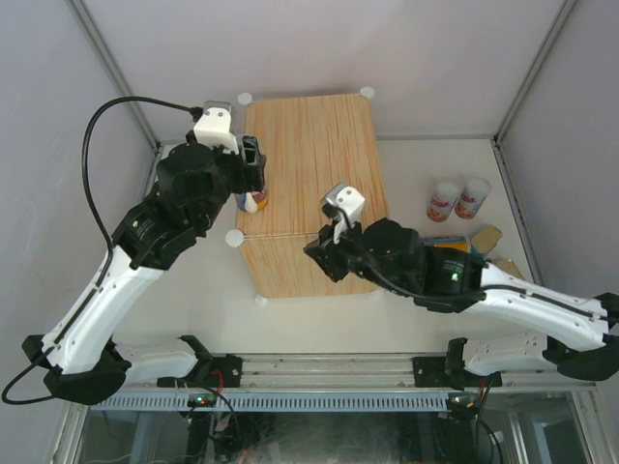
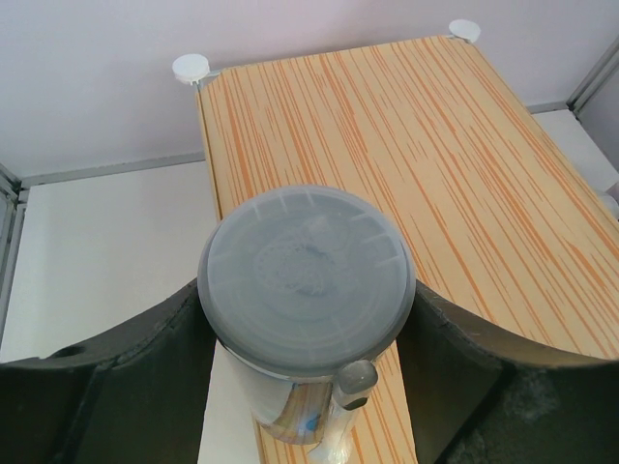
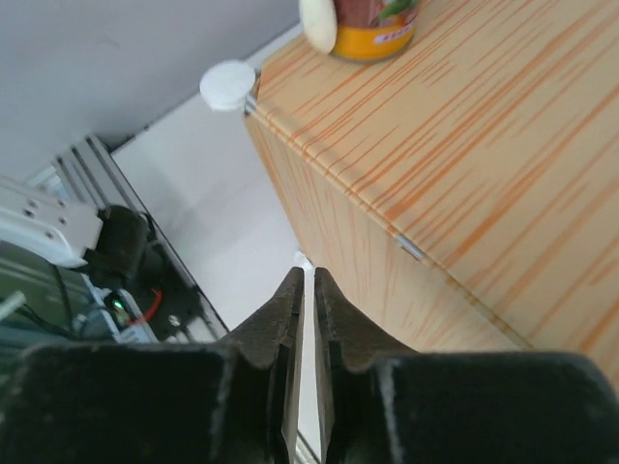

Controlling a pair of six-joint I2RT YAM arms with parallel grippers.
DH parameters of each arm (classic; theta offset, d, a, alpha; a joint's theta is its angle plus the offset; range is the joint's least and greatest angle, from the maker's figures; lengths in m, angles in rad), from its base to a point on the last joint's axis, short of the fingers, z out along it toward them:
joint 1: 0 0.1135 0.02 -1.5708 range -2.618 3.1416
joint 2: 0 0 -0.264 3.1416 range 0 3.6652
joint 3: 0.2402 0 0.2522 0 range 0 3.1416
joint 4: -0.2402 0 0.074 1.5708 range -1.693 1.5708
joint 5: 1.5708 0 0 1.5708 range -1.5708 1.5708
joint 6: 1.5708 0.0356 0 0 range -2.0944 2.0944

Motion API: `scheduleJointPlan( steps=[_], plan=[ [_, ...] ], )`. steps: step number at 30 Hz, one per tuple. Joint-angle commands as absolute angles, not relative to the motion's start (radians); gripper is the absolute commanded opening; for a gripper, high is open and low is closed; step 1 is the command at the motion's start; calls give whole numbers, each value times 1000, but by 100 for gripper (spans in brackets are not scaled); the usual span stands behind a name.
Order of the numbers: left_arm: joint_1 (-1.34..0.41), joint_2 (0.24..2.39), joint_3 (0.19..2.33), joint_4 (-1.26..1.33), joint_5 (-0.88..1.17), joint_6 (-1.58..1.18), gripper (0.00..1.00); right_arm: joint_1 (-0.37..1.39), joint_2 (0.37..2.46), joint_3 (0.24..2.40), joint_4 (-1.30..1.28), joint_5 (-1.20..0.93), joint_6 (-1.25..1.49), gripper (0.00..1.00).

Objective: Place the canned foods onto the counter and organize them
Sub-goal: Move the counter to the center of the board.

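I see smooth, matt wood-grain on the counter (image 2: 464,174); the tall can (image 2: 282,411) wears a frosted grey plastic lid (image 2: 308,280).

White-and-black arms (image 1: 97,300), dark right hand (image 3: 308,280), black cable (image 1: 85,164), green light (image 1: 452,280)

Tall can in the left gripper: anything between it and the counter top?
Nothing visible. The tall can, held in the left gripper, overlaps the counter at its left edge, and the wood top beyond it is bare. The right gripper is shut and empty by the front edge, apart from the can.
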State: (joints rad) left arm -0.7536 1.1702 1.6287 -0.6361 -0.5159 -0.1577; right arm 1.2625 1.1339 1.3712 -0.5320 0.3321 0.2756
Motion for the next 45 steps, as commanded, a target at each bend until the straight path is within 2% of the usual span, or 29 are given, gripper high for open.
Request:
scheduleJointPlan(
  steps=[1, 4, 19, 34, 45],
  plan=[
    [-759, 1117, 1634, -465, -505, -174, 0, 1302, 1167, 1318, -376, 342, 158, 4],
    [-759, 1114, 1635, -466, -500, -173, 0, 1329, 1210, 1303, -321, 344, 97, 0],
    [-758, 1102, 1634, -484, -484, -192, 0, 1390, 1432, 1252, -49, 318, -122, 0],
    [-738, 1088, 1626, -493, -497, -147, 0, 1349, 1581, 1247, 81, 237, -206, 0],
    [-701, 1080, 1602, -477, -456, -155, 0, 1268, 1634, 1273, 85, 202, -199, 0]
  ],
)
